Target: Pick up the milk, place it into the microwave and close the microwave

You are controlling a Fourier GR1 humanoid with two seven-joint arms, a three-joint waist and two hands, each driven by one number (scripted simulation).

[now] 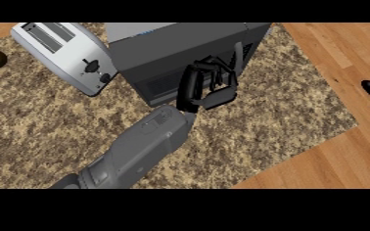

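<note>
- Head view, the only one: dark grey box-shaped microwave (189, 41) sits at top centre on a speckled beige-brown stone counter (65, 122).
- One grey forearm (141, 149) comes in from lower left, so prob. the left arm. Its black left hand (209, 90) is up against the microwave's front face, at the right end.
- Hand state: fingers bent in a narrow arch over the front panel. Nothing visible inside them; looks like pressing/pushing, not carrying.
- Right hand: not seen. A tiny black shape (366, 86) at the right edge is too small to id.
- Milk: not visible anywhere on the counter. My guess is it's already inside the microwave, but the pics don't show that.
- Door: front looks flush w/ the body, so shut or nearly so; can't tell if fully closed.
- Progress est.: pick and place prob. done; what's left is finishing or confirming the door close, then pulling the hand away.
- Writing: none legible. A small blue mark (148, 31) on the microwave's top is unreadable.
- Silver two-slot toaster (66, 54) at upper left has a dark knob and no readable label.
- Wood flooring (329, 127) at right is plain.
</note>
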